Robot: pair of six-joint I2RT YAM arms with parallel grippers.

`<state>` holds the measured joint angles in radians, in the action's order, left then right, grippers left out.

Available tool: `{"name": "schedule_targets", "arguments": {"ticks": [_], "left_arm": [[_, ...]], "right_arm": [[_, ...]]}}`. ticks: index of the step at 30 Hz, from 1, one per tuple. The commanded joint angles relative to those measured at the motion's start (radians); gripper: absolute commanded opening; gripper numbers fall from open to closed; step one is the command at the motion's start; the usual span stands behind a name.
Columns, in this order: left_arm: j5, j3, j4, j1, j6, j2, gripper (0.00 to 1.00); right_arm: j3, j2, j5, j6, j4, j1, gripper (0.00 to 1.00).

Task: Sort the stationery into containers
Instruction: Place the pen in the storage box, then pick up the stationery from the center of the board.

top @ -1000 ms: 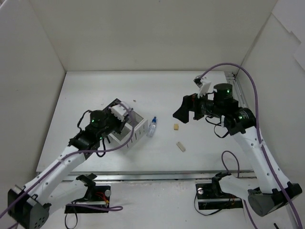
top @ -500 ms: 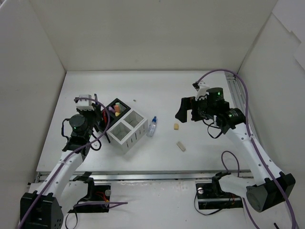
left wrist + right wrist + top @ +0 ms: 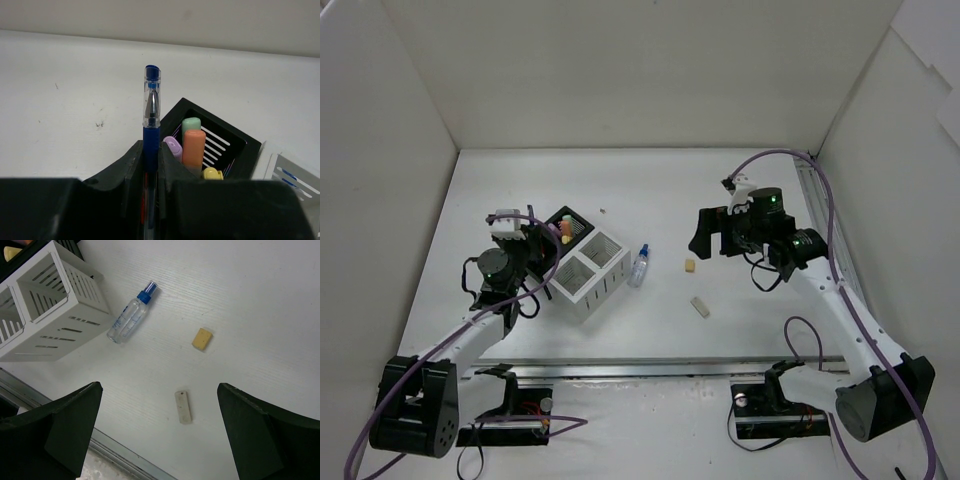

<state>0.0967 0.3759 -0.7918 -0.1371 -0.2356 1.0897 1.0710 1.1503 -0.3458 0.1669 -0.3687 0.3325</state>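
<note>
Left gripper (image 3: 542, 243), seen from above, sits at the far-left corner of the white box (image 3: 605, 290), over the black box (image 3: 582, 224) that touches that corner. Its grip cannot be read from up there. A small bottle (image 3: 639, 266) lies just beside the white box's right end. A square eraser (image 3: 690, 265) and a long eraser (image 3: 700, 307) lie farther right of it, well apart from each other. The right gripper (image 3: 703, 232) hangs above the table, right of the white box and beyond the square eraser.

From the left wrist, the fingers are clamped on a blue pen (image 3: 151, 100), pinched low on the barrel so the capped end sticks well out ahead. A sliver of red shows beside it between the fingers; what it is cannot be told. Just past the pen the black box holds green (image 3: 190, 123), orange (image 3: 193, 147), purple (image 3: 173, 146) and yellow (image 3: 212, 173) highlighters standing on end. The pen is likely light, stiff and smooth, so it could swivel or slide in so narrow a pinch. A hold nearer its middle would probably steady it.

From the right wrist, the jaws are spread wide and hold nothing. The bottle lies on its side close to the white box's slatted wall, both erasers farther off. Being round and light, the bottle would probably roll, so it is best taken across its body. The erasers look rubbery and flat, and are best pinched across their narrow sides.
</note>
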Motion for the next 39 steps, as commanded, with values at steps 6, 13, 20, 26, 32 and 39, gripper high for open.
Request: {"name": "schedule_targets", "arguments": {"ticks": [6, 13, 20, 26, 32, 39], "left_arm": [[0.014, 0.009, -0.202, 0.007, -0.034, 0.029, 0.07], [-0.005, -0.020, -0.132, -0.004, -0.048, -0.049, 0.29], [-0.031, -0.052, -0.029, -0.015, -0.051, -0.180, 0.43], [-0.043, 0.046, 0.304, -0.024, -0.129, -0.399, 1.00], [-0.048, 0.216, 0.722, -0.035, -0.272, -0.531, 1.00], [-0.049, 0.239, 0.939, -0.044, -0.338, -0.668, 1.00]], "right_arm": [[-0.022, 0.014, 0.024, 0.000, 0.079, 0.002, 0.98], [-0.026, 0.026, 0.123, 0.005, 0.082, 0.059, 0.98], [-0.017, 0.084, 0.183, 0.054, 0.108, 0.109, 0.98], [-0.026, 0.199, 0.502, 0.356, 0.168, 0.242, 0.98], [-0.076, 0.311, 0.656, 0.608, 0.427, 0.315, 0.98], [0.059, 0.541, 0.602, 0.660, 0.432, 0.347, 0.98]]}}
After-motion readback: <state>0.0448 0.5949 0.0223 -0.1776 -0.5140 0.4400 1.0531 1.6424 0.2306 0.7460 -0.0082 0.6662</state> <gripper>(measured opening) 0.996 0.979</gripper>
